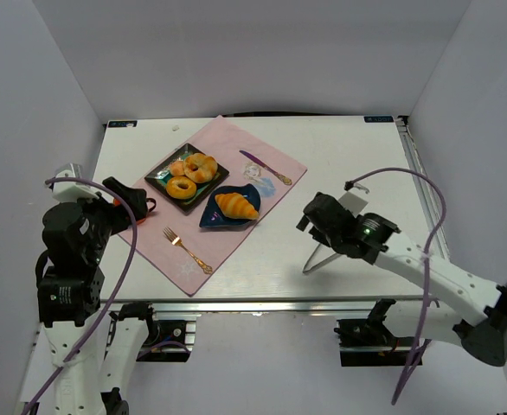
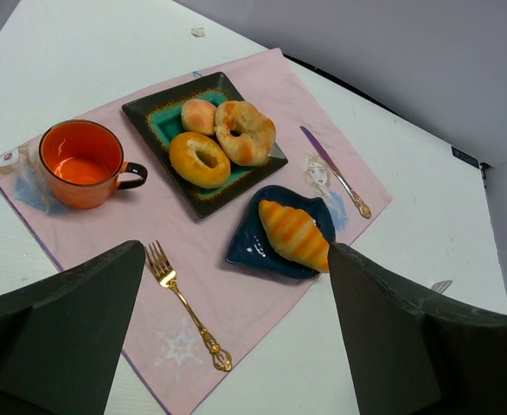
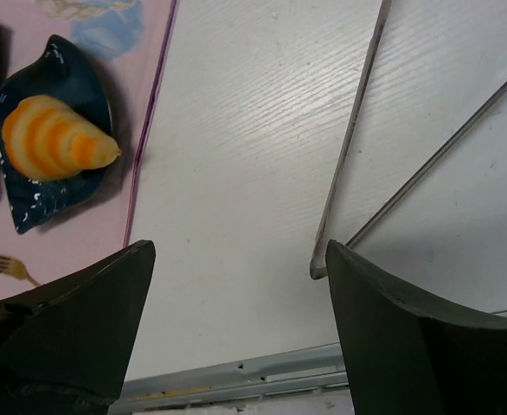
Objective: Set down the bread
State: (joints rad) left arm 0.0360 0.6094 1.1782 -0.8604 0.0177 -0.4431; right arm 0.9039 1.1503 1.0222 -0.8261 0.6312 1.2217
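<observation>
The bread (image 1: 236, 205), a golden-orange ridged croissant, lies on a dark blue leaf-shaped dish (image 1: 212, 218) on the pink placemat (image 1: 236, 143). It also shows in the left wrist view (image 2: 295, 233) and the right wrist view (image 3: 56, 138), resting on the dish (image 2: 252, 249) (image 3: 37, 203). My left gripper (image 1: 125, 201) is open and empty at the mat's left side, raised, its jaws (image 2: 236, 249) wide apart. My right gripper (image 1: 310, 213) is open and empty over the bare table to the right of the dish (image 3: 240, 246).
A dark square plate (image 1: 156, 177) (image 2: 150, 108) holds two ring-shaped breads and a round bun. An orange cup (image 2: 80, 162), a gold fork (image 1: 187, 249) (image 2: 184, 303) and a knife (image 1: 266, 167) (image 2: 333, 171) lie on the mat. A pair of metal tongs (image 1: 323, 255) (image 3: 349, 173) lies near the right gripper.
</observation>
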